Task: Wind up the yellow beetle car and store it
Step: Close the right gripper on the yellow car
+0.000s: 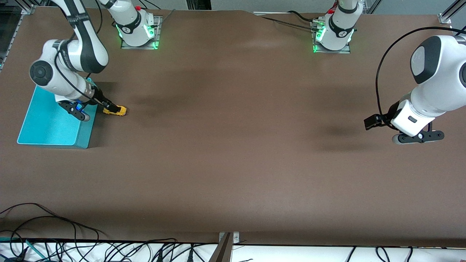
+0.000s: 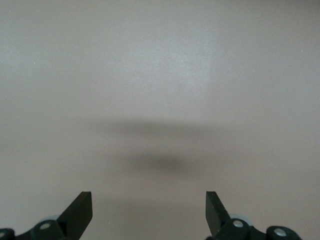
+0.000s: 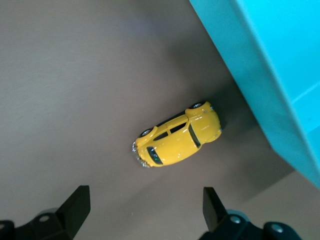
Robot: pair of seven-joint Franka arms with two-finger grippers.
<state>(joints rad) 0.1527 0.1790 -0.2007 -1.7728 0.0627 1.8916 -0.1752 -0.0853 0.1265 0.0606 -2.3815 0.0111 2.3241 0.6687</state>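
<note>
Two tools are showing, both with their jaws spread wide and nothing between them. The right tool (image 1: 109,108) is hanging low over the yellow beetle car (image 1: 116,111), at the right arm's end of the bench (image 1: 233,153). In the right wrist view its dark fingertips (image 3: 77,205) are standing well apart with the yellow beetle car (image 3: 177,140) lying between and ahead of them, not touched by either one. The car is sitting on its wheels on the brown surface, just beside the turquoise bin (image 1: 51,120) and outside it; its dark windows are facing up toward the wrist camera. From the front view the tool is partly covering the car, so whether a finger is brushing its roof is hard to judge there.

The left tool (image 1: 397,131) is waiting in the air over bare bench at the left arm's end, well apart from the car and the bin. Its wrist view is showing only its two fingertips (image 2: 80,210) held apart above plain surface and a soft shadow.
</note>
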